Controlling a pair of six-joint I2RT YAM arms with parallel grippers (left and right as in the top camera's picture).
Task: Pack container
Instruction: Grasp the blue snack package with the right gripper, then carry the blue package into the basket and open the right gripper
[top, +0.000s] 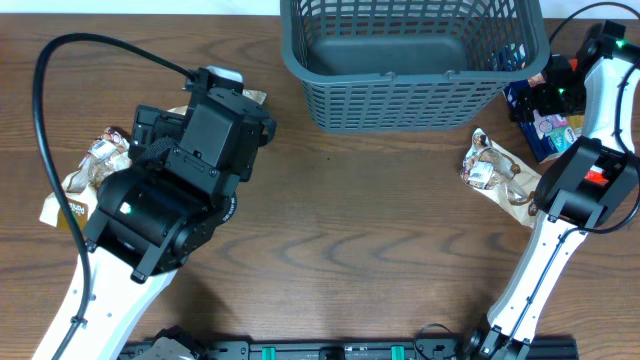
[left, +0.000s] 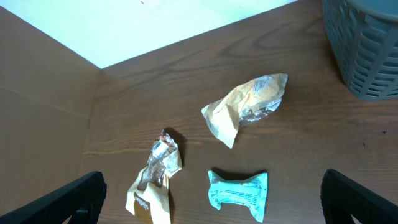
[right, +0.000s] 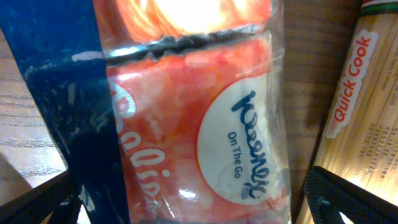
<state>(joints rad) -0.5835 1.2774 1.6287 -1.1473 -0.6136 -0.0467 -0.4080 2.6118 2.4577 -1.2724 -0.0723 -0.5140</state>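
The container (top: 400, 95) is a large plastic basket of dark grey-teal colour, rectangular, with slotted lattice walls, a thick rim and a solid floor. It stands upright, mouth up, at the far edge of the table (top: 350, 220), a little right of the middle.

my container (top: 400, 100) is dark grey-teal, its walls a lattice of level slots. the table (top: 350, 220) is brown with darker wood grain. below my left wrist lie a tan packet (left: 249, 106) with silvery patches, a crumpled tan-and-brown wrapper (left: 155, 180) and a mint-green packet (left: 239, 193) with faint print. under my right wrist the kleenex pack (right: 205, 124) is mottled orange-red and white, with a white oval, dark blue lettering and a deep blue band. the quick cook pack (right: 373, 112) is straw-yellow with red letters.
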